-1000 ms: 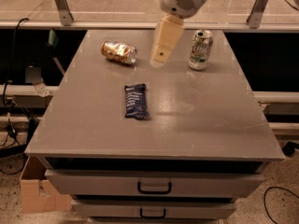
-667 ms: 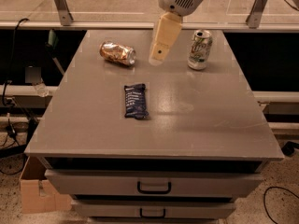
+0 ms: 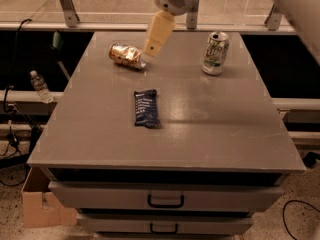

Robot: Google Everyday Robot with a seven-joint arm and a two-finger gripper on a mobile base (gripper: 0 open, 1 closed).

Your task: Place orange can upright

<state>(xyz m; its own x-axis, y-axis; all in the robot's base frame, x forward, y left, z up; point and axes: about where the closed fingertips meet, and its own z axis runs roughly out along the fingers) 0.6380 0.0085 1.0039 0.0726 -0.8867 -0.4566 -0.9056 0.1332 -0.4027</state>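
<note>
"Reaching for the orange can (image 3: 127,56), would you say, or already holding it?"

"Reaching, I judge. The can lies on its side at about eleven o'clock on the table (image 3: 225,134). Its long axis runs roughly from ten to four. The gripper (image 3: 152,48) hangs from above, slanting down, with its tip at the can's three o'clock end. I cannot tell whether it touches the can or is just beside it."

"Is the gripper apart or together?"

"I cannot tell; it shows edge-on as one pale bar. Nothing is lifted, so the grasp looks not yet made."

"What does the next move call for?"

"Getting a grip across the can's round body, I think, rather than poking at its end. A can lying down will roll, likely toward twelve or six, if nudged off-centre. Once it is gripped, the wrist must swing the can through a quarter turn so one flat end faces down, then set it on bare table."

"Is there anything in the way?"

"Not much. The white and green can (image 3: 215,53) stands upright at one o'clock, well apart. The blue wrapper (image 3: 147,108) lies near the middle, toward six o'clock from the orange can. There is free surface around the can for standing it."
</note>
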